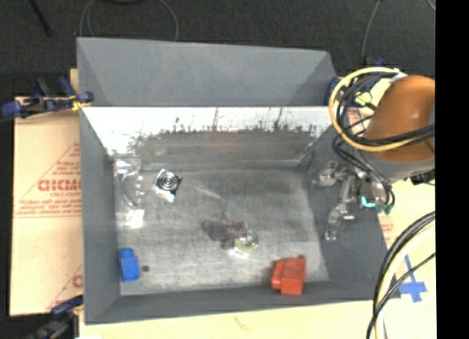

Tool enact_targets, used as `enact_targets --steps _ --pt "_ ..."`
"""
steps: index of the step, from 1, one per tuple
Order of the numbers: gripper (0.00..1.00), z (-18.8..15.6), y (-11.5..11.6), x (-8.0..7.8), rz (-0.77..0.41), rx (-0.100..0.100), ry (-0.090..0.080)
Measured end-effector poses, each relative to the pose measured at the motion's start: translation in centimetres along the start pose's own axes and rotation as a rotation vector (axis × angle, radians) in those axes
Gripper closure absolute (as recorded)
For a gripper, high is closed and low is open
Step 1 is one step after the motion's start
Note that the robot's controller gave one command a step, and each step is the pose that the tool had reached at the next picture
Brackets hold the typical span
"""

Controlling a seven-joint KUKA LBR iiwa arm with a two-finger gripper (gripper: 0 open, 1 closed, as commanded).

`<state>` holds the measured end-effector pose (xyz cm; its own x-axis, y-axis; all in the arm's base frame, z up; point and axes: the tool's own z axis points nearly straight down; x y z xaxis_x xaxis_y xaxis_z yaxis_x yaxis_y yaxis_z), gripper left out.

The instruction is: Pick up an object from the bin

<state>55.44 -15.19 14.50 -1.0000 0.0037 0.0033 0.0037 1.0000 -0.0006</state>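
My gripper (331, 200) hangs over the bin's right wall, its two metal fingers spread apart with nothing between them, so it is open. Nearest to it is a red block (288, 275) on the floor at the front right, below and to the left of the fingers. A small dark grey and purple thing with a shiny green-white part (236, 236) lies in the middle of the floor, well left of the gripper.
A blue block (129, 264) lies in the front left corner. A clear plastic cup-like thing (131, 191) and a small round silver and black piece (168, 181) rest at the left. The arm's orange cover and cables stand beyond the right rim.
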Motion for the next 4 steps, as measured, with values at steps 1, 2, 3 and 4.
enact_targets --steps 1,2,3,4 --pt "0.00 2.2 10.3 7.2 0.004 -0.002 -0.023" --pt "0.00 5.8 18.8 4.3 0.069 -0.005 -0.007" --pt "1.00 5.7 18.2 4.4 0.072 0.000 -0.007" --pt "1.00 -12.4 16.9 3.7 0.081 -0.002 -0.016"
